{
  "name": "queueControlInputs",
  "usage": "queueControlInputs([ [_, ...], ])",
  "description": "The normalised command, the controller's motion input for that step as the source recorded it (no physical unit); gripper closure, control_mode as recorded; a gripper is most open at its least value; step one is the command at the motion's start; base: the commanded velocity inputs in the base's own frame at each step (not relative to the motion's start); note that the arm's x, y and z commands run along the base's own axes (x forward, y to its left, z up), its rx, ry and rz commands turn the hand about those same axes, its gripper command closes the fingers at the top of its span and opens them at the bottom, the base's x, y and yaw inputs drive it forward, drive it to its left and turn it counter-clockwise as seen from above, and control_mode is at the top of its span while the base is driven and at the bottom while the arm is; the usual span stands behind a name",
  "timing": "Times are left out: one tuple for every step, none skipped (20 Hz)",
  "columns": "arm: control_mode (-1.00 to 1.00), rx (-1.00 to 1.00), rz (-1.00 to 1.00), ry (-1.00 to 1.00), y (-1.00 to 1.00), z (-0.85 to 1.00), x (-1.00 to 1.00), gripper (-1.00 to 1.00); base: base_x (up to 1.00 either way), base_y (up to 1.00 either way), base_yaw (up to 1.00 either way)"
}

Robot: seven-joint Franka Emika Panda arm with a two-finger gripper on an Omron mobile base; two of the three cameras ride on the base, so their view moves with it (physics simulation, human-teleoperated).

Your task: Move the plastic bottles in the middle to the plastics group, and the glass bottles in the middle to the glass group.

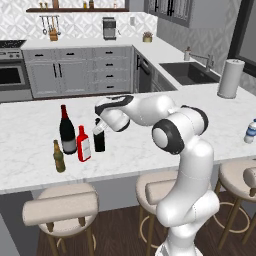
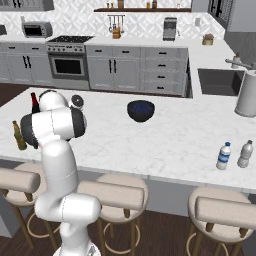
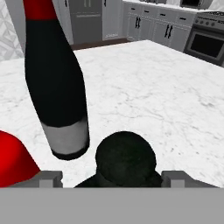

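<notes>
Black, short, narrow-necked glass bottle (image 3: 125, 158) sits low centre of the hand view between the gripper's (image 3: 111, 178) fingertips, which stand apart on either side, not clamping it.

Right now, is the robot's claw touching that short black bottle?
Cannot tell. In the hand view the gripper straddles the black bottle, but its fingers are barely visible, so no contact or gap shows plainly.

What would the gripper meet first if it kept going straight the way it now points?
Most likely the short black bottle: the gripper hangs right above it with its jaws open either side of the top. The wine bottle stands off to one side, outside that line.
</notes>
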Motion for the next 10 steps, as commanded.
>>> queueControlInputs([
  [-1.00, 0.00, 0.00, 0.00, 0.00, 0.00, 0.00, -1.00, 0.00, 0.00, 0.00],
  [-1.00, 0.00, 0.00, 0.00, 0.00, 0.03, 0.00, -1.00, 0.00, 0.00, 0.00],
  [-1.00, 0.00, 0.00, 0.00, 0.00, 0.17, 0.00, -1.00, 0.00, 0.00, 0.00],
  [-1.00, 0.00, 0.00, 0.00, -0.01, 0.34, 0.00, -1.00, 0.00, 0.00, 0.00],
  [-1.00, 0.00, 0.00, 0.00, 0.00, 0.62, 0.00, -1.00, 0.00, 0.00, 0.00],
  [-1.00, 0.01, 0.00, -0.03, 0.00, 0.81, 0.00, -1.00, 0.00, 0.00, 0.00],
  [-1.00, 0.04, 0.00, -0.02, -0.05, 0.94, 0.00, -1.00, 0.00, 0.00, 0.00],
  [-1.00, 0.04, 0.00, 0.00, -0.12, 1.00, 0.00, -1.00, 0.00, 0.00, 0.00],
  [-1.00, 0.05, 0.00, 0.00, -0.14, 1.00, 0.03, -1.00, 0.00, 0.00, 0.00],
  [-1.00, 0.06, 0.00, 0.00, -0.07, 1.00, 0.00, -1.00, 0.00, 0.00, 0.00],
])
